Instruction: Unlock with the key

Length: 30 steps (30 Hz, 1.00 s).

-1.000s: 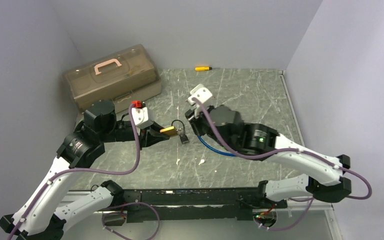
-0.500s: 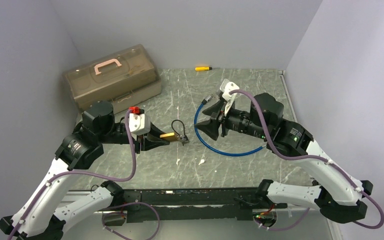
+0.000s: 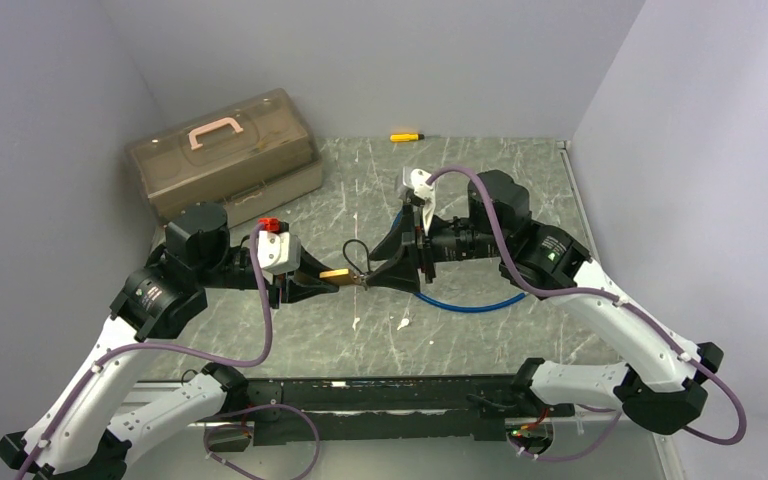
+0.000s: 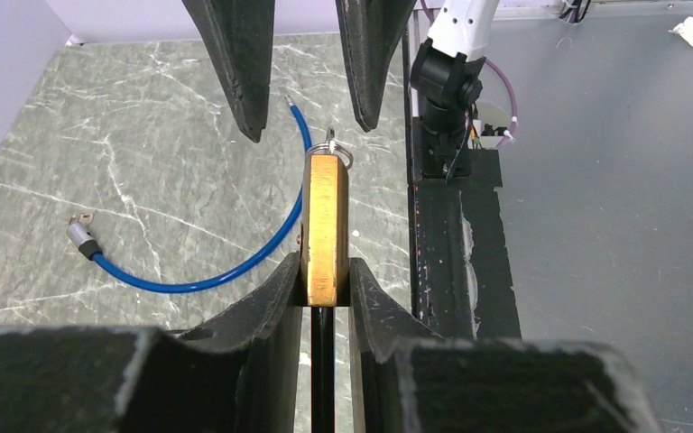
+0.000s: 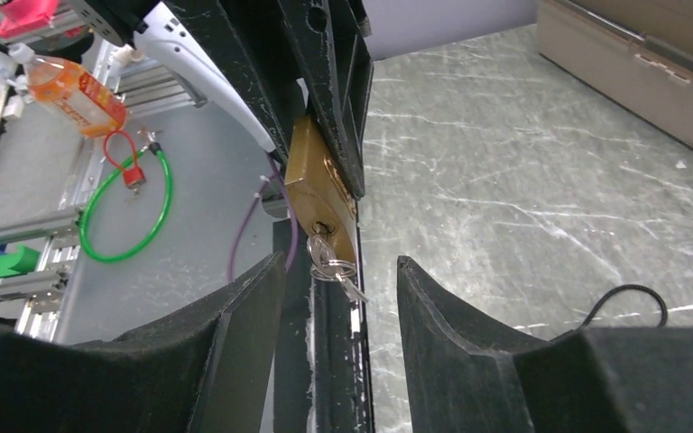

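Centre of the overhead frame: we see the left pincer [image 4: 325, 275] pinching the brass padlock [image 4: 325, 225], the right pincer [image 5: 340, 266] spread astride the key [image 5: 321, 248] in its keyhole; next, we judge, it must close on the key and turn.

Robotics lab bench: plain grey enclosure walls [image 3: 360, 60], marbled tabletop [image 3: 520, 190], aluminium rail frame [image 5: 9, 236], toolbox [image 3: 225, 150].
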Tool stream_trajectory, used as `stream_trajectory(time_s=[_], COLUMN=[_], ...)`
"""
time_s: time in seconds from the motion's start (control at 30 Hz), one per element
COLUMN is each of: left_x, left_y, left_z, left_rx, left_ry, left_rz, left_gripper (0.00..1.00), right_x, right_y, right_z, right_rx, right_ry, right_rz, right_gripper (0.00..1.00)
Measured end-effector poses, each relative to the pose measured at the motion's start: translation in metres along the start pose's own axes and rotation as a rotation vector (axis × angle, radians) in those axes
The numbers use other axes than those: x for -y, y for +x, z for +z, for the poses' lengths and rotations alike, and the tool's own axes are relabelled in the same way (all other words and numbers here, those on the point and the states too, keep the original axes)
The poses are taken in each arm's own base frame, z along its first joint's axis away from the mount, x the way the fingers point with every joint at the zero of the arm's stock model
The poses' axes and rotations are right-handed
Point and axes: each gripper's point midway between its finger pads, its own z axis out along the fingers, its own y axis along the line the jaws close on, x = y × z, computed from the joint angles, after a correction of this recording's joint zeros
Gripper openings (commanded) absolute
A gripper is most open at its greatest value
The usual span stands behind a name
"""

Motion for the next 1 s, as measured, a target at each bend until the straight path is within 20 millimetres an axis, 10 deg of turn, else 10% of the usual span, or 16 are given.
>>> stream_trajectory(time_s=[0.53,0.77,1.0], left_x=[0.0,-0.001,-0.005], left_y=[-0.001,-0.001,0.003], left_z=[0.0,0.001,0.0], left_rx=[0.002,0.003,-0.016], left_ry=[-0.002,-0.006,-0.031], left_rz=[-0.012,-0.018,-0.031], left_gripper=[0.0,0.0,0.0], right_x=[-0.006,-0.005,-0.001], right_y=[0.002,0.002,0.004], right_z=[0.008,0.009,0.014], right_rx=[0.007,0.013,0.038], right_ry=[-0.091,-0.091,-0.085], right_rz=[0.021,0.02,0.032], right_gripper=[0.29,0.0,0.0])
